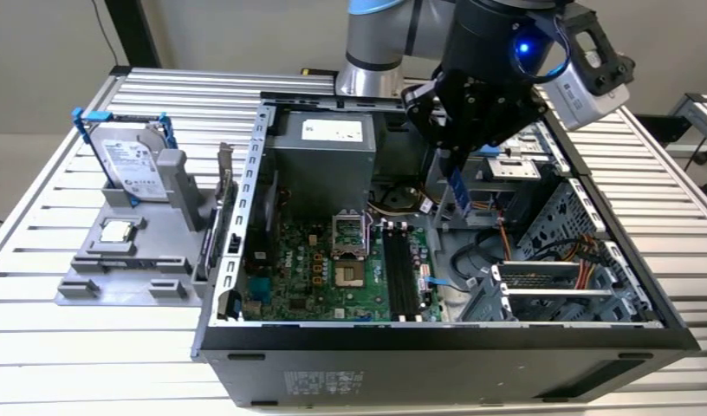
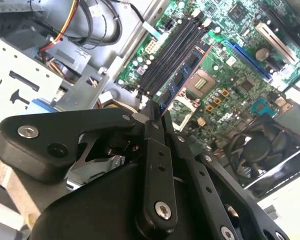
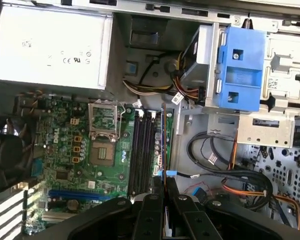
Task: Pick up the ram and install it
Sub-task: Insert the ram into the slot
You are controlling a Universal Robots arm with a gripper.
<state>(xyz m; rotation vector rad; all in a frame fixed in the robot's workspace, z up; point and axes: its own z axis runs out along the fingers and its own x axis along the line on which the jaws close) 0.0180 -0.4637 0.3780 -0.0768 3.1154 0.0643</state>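
In the exterior view, the ram (image 1: 457, 191) is held pinched upright in the closed jaws of the gripper (image 1: 453, 158), above and beside the memory slots (image 1: 402, 270), where an end could be jammed against a slot's edge by a skewed descent, while the grey holder (image 1: 128, 264) well apart from the slots is loaded with the hard drive (image 1: 132, 165) and processor chip (image 1: 118, 230). In the second wrist view, the ram is lined up alongside the slots, unseated. In the first wrist view, the case (image 3: 187, 135) around the slots is shown packed with motherboard (image 3: 60, 150), power supply (image 3: 45, 47), blue bracket (image 3: 240, 70) and cables (image 3: 215, 162).
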